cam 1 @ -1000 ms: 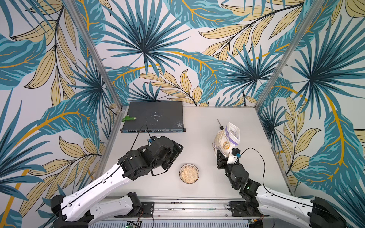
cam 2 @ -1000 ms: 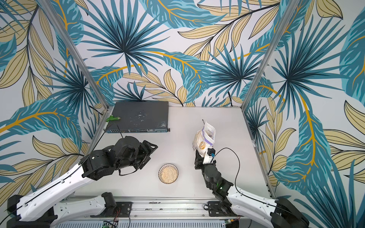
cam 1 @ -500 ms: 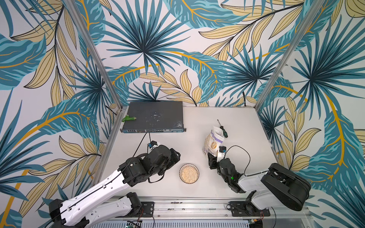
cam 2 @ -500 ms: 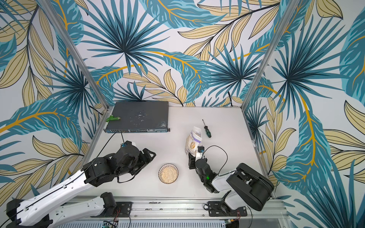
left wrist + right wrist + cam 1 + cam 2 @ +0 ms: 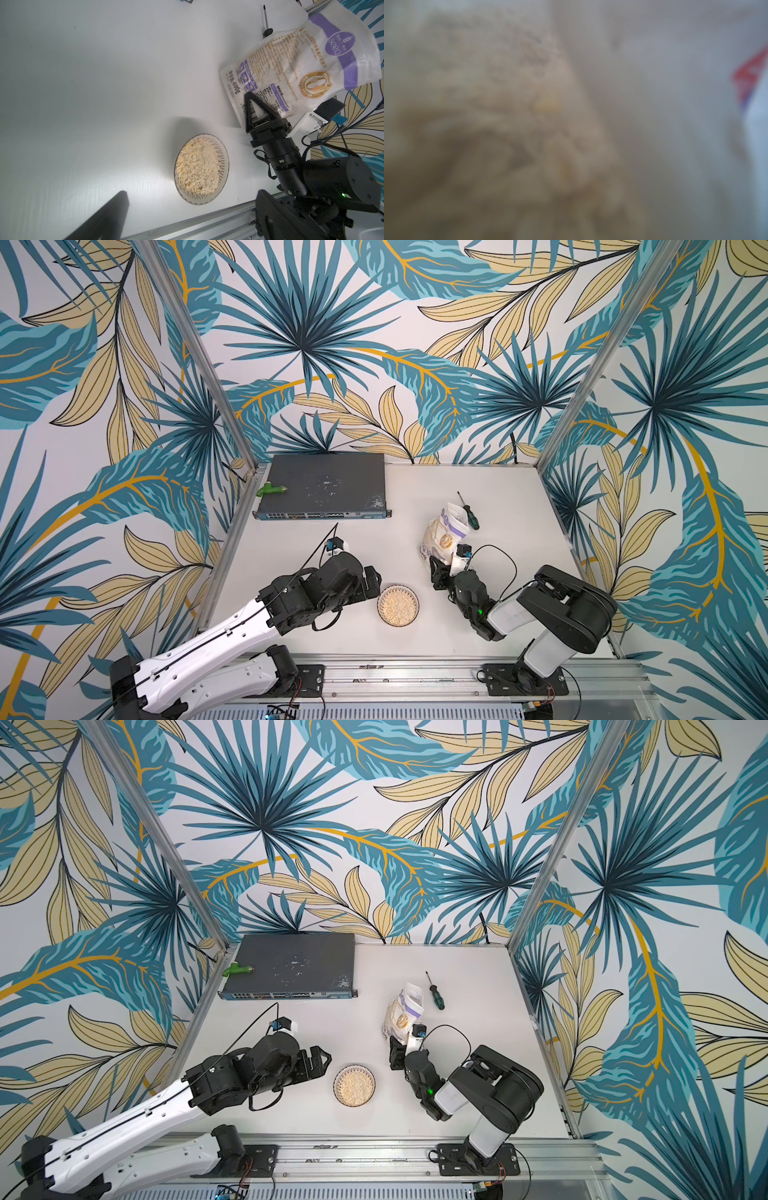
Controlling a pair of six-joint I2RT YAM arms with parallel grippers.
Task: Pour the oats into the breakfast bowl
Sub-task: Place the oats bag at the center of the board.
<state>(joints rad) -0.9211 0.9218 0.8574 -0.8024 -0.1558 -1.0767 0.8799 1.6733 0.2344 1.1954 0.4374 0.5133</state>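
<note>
Right pincer (image 5: 437, 566) is clamped on the bottom corner of the oats bag (image 5: 445, 526), barcode end. A grip there probably lets the wrist tip it like a spout. Bag sits right of the breakfast bowl (image 5: 414, 601), apart from it, near the screwdriver (image 5: 471, 516). Long axis runs from pincer toward the back wall, mouth end far and raised, pointing away from the bowl, likely so nothing more spills. Bowl already heaped with flakes (image 5: 197, 164). Left pincer (image 5: 321, 1061) gapes wide, empty, just beside the bowl. Unclear whether the bag touches the counter (image 5: 374, 539).
</note>
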